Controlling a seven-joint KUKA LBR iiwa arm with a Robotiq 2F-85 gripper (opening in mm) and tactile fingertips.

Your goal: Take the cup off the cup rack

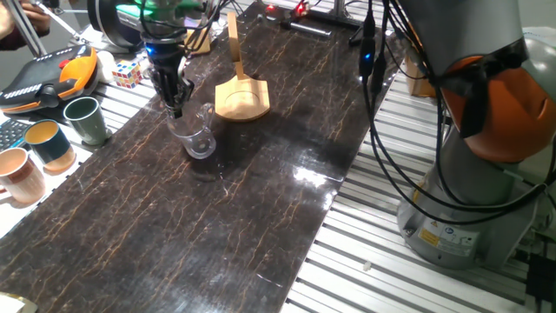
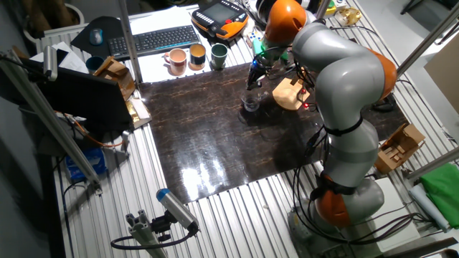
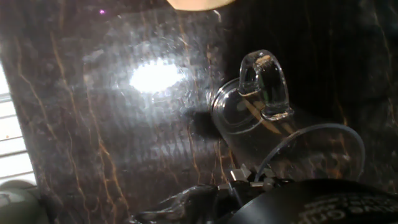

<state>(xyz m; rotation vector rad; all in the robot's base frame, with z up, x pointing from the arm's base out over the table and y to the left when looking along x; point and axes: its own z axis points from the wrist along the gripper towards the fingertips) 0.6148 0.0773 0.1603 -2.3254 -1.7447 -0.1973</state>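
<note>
The cup (image 1: pixel 196 136) is a small clear tumbler with a small clear handle. It is held just above the dark table just left of the cup rack (image 1: pixel 242 98), off the rack's thin upright post (image 1: pixel 233 42). My gripper (image 1: pixel 176 106) comes down from above, with its fingers close together on the cup's near rim. In the hand view the cup (image 3: pixel 249 115) fills the centre right with its handle on top, and the rack's tan base (image 3: pixel 199 3) shows at the top edge. In the other fixed view the cup (image 2: pixel 251 102) is left of the rack (image 2: pixel 288 93).
A dark green mug (image 1: pixel 84 119), a teal-and-tan mug (image 1: pixel 50 143) and a pinkish mug (image 1: pixel 22 176) stand left of the dark table top. A colour cube (image 1: pixel 126 73) and an orange teach pendant (image 1: pixel 48 76) lie behind them. The arm's base (image 1: pixel 469 191) is at the right.
</note>
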